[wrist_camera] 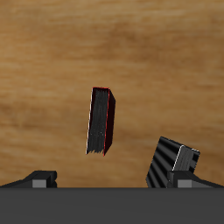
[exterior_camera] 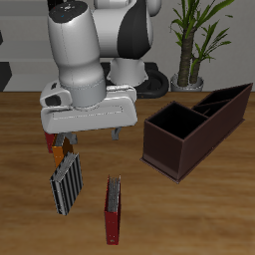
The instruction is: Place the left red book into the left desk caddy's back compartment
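Observation:
The left red book is thin and bright red with a grey page edge, and stands on the table near its front edge. It also shows in the wrist view, below the gripper. My gripper hangs open and empty above the table, higher than the book and farther back; in the wrist view its two fingers stand wide apart. The left desk caddy is a dark brown-maroon open box off to the side. Its back compartment is the large, deep square section at the end nearest the camera.
A grey-and-black ribbed book stands beside the red book and also shows in the wrist view. An orange book and a dark red book stand under the gripper's far side. A potted plant stands at the back.

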Tool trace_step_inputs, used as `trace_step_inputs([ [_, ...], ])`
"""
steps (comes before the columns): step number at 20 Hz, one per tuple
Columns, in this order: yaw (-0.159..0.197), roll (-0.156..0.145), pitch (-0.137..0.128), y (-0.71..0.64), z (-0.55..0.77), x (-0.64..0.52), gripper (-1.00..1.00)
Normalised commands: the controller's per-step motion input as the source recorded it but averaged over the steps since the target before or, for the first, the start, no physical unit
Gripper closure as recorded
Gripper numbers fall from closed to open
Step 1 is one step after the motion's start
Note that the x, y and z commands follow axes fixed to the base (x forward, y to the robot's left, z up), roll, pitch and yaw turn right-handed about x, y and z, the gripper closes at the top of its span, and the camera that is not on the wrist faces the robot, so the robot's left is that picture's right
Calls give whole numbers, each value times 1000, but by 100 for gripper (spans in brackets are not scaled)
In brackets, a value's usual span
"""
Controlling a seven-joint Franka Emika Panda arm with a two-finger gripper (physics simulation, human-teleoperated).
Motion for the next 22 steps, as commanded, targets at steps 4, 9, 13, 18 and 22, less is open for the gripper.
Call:
trace_step_inputs([
  [4,-9,-15,-7,-18,-170,90,-100],
  [9,20,32,-10,105,-179,174,-100],
  [13,-11,4,44,17,-378,216,-100],
  [18,-2,-9,21,3,-253,82,-100],
  [22,11,20,26,42,-294,93,-100],
])
